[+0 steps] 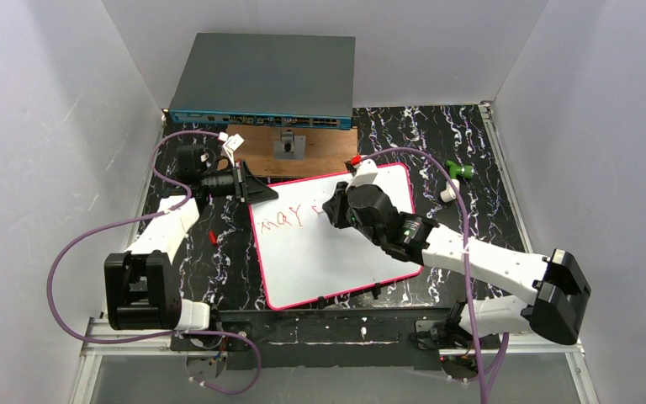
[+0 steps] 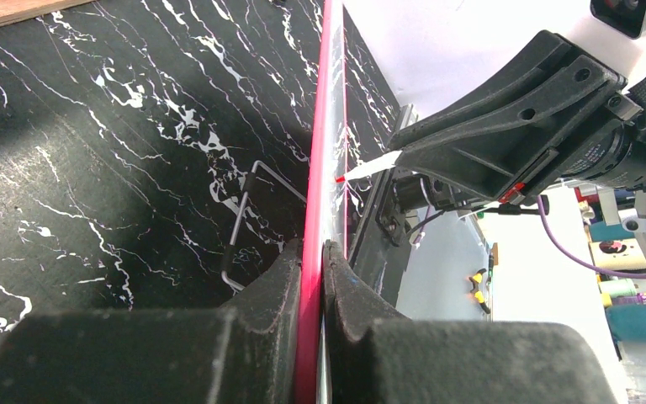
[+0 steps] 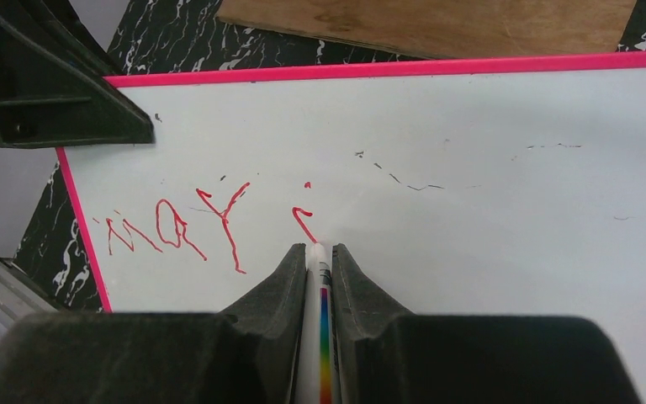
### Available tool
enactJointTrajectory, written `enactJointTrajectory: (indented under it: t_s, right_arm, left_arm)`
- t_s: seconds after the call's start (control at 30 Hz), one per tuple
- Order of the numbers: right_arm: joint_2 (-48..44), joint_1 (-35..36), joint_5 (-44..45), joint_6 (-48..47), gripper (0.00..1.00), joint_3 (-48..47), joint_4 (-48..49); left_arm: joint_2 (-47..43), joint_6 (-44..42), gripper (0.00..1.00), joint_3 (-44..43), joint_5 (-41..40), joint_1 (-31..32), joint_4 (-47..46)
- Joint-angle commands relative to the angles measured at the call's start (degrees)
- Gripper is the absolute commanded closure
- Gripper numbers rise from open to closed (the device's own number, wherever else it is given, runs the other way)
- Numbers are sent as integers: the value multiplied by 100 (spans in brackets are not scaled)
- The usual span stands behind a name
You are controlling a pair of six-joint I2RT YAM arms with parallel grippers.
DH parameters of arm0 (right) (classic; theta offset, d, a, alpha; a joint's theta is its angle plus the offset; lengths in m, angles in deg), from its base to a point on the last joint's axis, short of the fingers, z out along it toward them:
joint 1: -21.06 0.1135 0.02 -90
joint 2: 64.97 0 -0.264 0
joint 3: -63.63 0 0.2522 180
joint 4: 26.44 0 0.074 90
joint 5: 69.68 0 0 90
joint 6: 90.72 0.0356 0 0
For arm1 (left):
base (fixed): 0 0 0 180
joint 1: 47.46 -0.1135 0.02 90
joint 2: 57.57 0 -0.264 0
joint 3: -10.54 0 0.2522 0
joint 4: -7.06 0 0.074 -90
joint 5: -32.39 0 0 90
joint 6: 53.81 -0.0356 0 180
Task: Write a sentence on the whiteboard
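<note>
The whiteboard is held tilted over the black marbled table, its pink rim around it. Red wobbly letters of the sentence run along its upper left; in the right wrist view the sentence reads roughly "may i". My left gripper is shut on the board's upper left rim, and in its own view the left gripper pinches the pink edge of the whiteboard. My right gripper is shut on a white marker with a rainbow stripe, its tip on the whiteboard at the foot of the last stroke.
A brown wooden board and a grey network box sit behind the whiteboard. A green piece and a white cap lie at the right, a small red bit at the left. A bent metal wire frame shows behind the board's edge.
</note>
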Motion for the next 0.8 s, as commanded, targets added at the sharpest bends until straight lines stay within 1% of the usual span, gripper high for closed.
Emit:
enactJointTrajectory:
  t_s: [0.0,0.23,0.47,0.6,0.77]
  right_arm:
    - [31,-20,346,-183,99,-112,-213]
    - [311,-44,515,-512,99,-562,-248]
    - [512,-99,509,-581,99,-782,-230]
    - [512,-108,469,-530,99,-784,-276]
    - [322,-99,419,-309,99,-527,-345]
  left_arm:
    - [-80,-873,100,-28,-986,144,0]
    - [-90,-890,100,-21,-995,152,13]
    - [-98,-907,100,-35,-1004,155,33]
    - [-99,-908,100,-32,-1012,151,37]
    - [-101,-908,100,-34,-1012,147,39]
